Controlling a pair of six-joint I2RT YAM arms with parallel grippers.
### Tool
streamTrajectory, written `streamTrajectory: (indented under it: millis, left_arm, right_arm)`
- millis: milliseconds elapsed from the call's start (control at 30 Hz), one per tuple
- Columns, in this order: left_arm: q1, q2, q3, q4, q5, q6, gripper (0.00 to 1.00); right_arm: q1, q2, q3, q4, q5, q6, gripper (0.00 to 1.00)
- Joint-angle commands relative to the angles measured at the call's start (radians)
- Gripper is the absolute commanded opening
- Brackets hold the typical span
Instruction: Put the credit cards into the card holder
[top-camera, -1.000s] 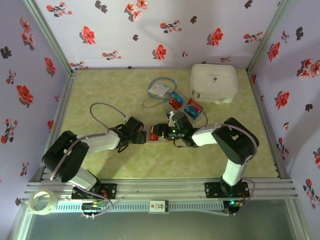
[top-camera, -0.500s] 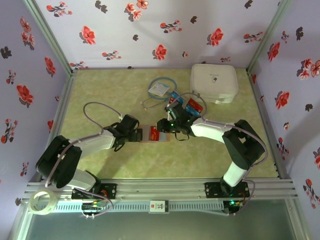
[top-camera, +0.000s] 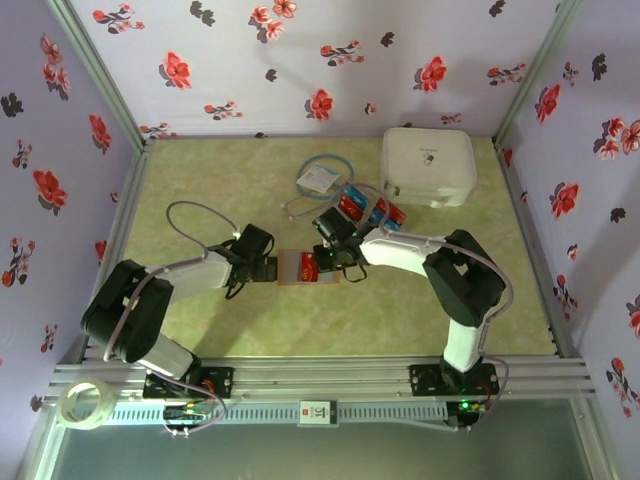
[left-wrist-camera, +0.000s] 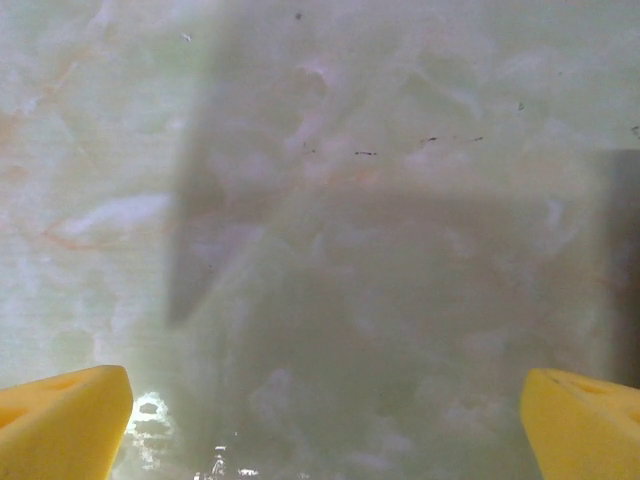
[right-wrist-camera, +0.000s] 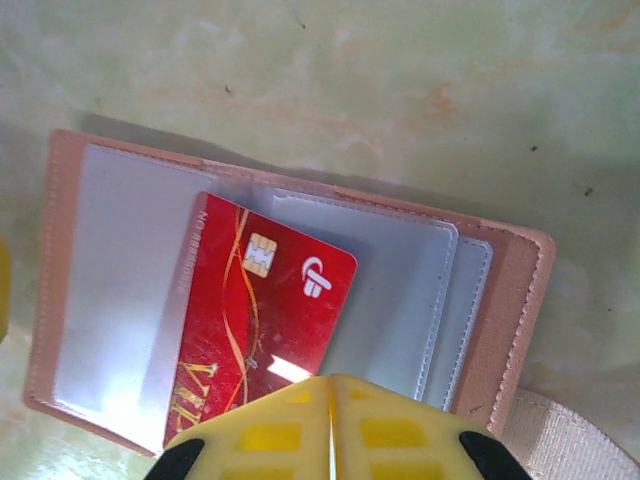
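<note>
Inside open card holder (right-wrist-camera: 515, 310), red card (right-wrist-camera: 250, 320) half-sleeved; right gripper (right-wrist-camera: 330, 420) pressed together; left gripper (left-wrist-camera: 325, 410) spread.

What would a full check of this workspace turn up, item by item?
Surface: green marbled table, no spills seen.
Job's things: card holder lies open; a red card sits tilted on it, one end seemingly under a clear sleeve; loose red and blue cards lie farther back.
Clutter: white tag with blue cord; white square case; tape roll on the front rail.
Grippers: left gripper open over bare table; right gripper shut, tips at the red card's edge.
Cables: grey cable loops off the left arm.
Surroundings: floral walls on three sides.
</note>
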Motion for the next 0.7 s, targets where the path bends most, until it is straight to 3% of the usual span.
streamTrajectory:
  millis: [0, 667]
  left_arm:
    - [0.007, 0.028, 0.033, -0.033, -0.010, 0.031, 1.00]
    - [-0.015, 0.093, 0.050, 0.000, 0.020, 0.038, 1.00]
  right_arm:
    - [0.010, 0.025, 0.040, -0.061, 0.055, -0.028, 0.09]
    - [0.040, 0.096, 0.111, -0.058, 0.018, -0.029, 0.09]
